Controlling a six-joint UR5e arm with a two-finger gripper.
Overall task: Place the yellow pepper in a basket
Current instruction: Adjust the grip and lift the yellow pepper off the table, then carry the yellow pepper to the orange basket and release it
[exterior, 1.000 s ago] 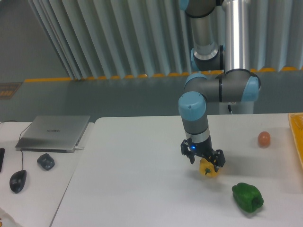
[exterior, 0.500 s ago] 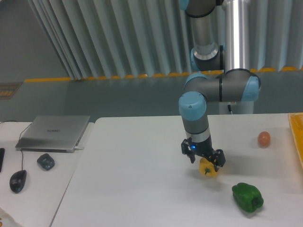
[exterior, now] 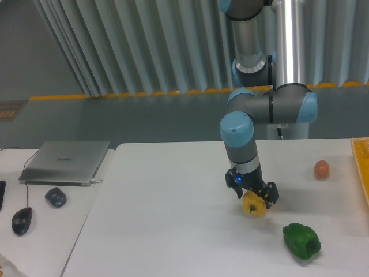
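One moment on, my pincer [exterior: 254,198], clenched on the yellow pepper [exterior: 253,205], has edged right with it above the table [exterior: 161,208], towards the basket [exterior: 362,167], far right.

Grey ribbed panels [exterior: 144,46] hang upright across the back wall, vertical ridges catching soft, even light. Below them a yellow-orange stripe [exterior: 115,94] lines the base, and a dull grey floor [exterior: 115,121] stretches toward us. In front sits a white table [exterior: 167,213], and just beside it on the left a second white desk [exterior: 46,231], a thin seam between the two.
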